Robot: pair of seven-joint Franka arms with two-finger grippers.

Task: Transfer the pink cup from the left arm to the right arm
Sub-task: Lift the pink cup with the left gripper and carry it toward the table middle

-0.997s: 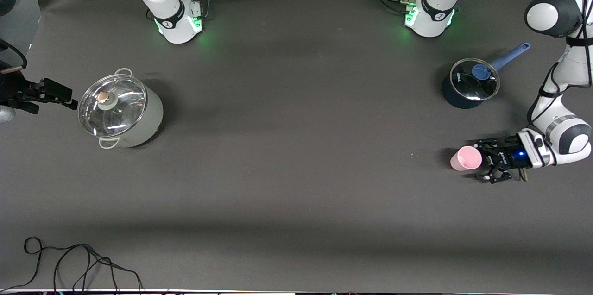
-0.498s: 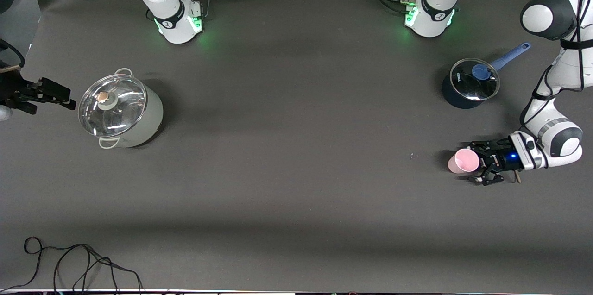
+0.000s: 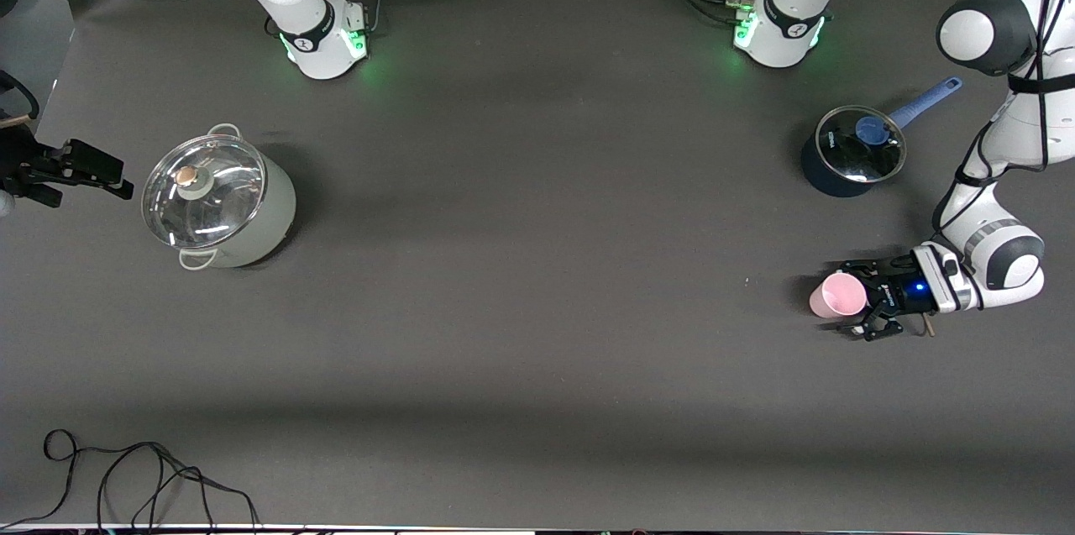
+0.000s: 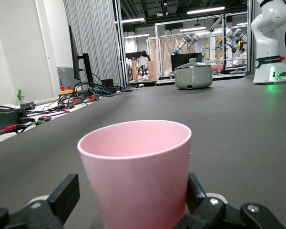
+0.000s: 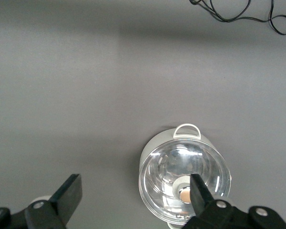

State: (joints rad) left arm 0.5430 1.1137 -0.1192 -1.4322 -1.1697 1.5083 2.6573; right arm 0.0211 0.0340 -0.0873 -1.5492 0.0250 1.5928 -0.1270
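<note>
Smooth tapered pink cup [image 3: 838, 295] (matte plastic, seemingly) between spread left gripper [image 3: 858, 301] fingers; right gripper [image 3: 101, 174] likewise spread.

A robotics lab: other robot arms [image 4: 190, 40], monitors [image 4: 83, 64], tangled cables [image 4: 86, 90].

You had two white Franka arms with glossy rounded shells and dark grey joint caps. Each base [image 3: 323, 35] wore a black band with a white mark, a small red spot above it, and a green light that tinted the mat around it. Black cables ran from both bases. The left gripper [image 3: 865, 301] was black, with angular fingers [image 4: 64, 198], round silver screws near them, and a blue light on its body; a black-striped white wrist sat next to it. The right gripper [image 3: 80, 168] was black too.
</note>
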